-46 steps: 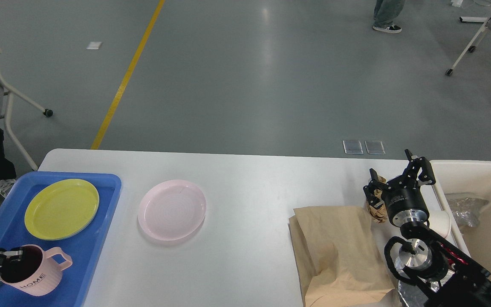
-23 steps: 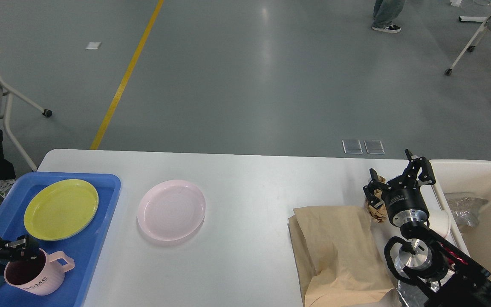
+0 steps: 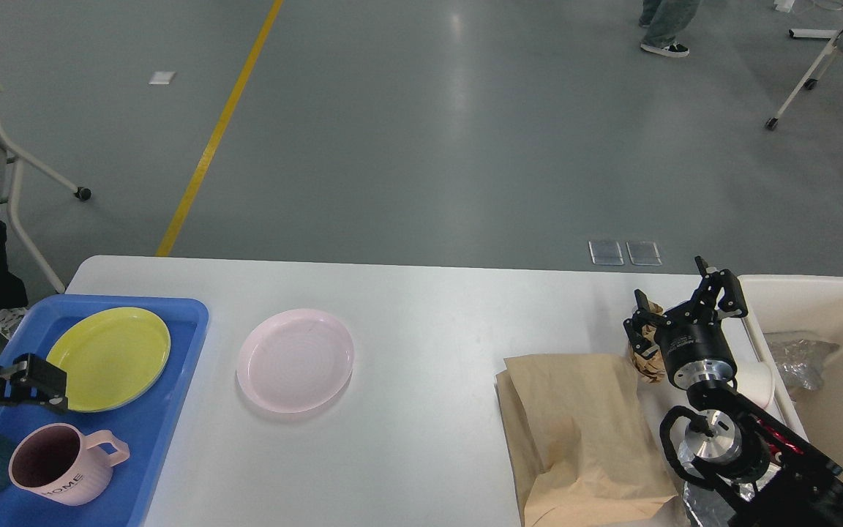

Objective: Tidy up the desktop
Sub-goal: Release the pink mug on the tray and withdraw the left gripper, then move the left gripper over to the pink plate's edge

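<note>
White and smooth, the worktop (image 3: 429,322) spreads across the lower half of my view, and I place everything else against it. On its left end lies a blue tray (image 3: 165,395) holding a yellow plate (image 3: 108,357) and, nearer to me, a pink mug (image 3: 63,473) standing upright with its handle turned toward the worktop's middle. My left pincer (image 3: 30,380) hangs above the tray between plate and mug, clear of both; it is dark and seen at an angle, its fingers spread wide open. A pink plate (image 3: 295,359) rests bare on the worktop just beside the tray. Toward the right end a brown paper bag (image 3: 575,432) lies flat and creased. My right pincer (image 3: 681,307) is spread wide past the bag's far corner, with a crumpled brown paper scrap (image 3: 647,366) close under its left finger. Against the worktop's right edge stands a cream bin (image 3: 817,289) with crinkled clear plastic (image 3: 791,359) inside.
</note>
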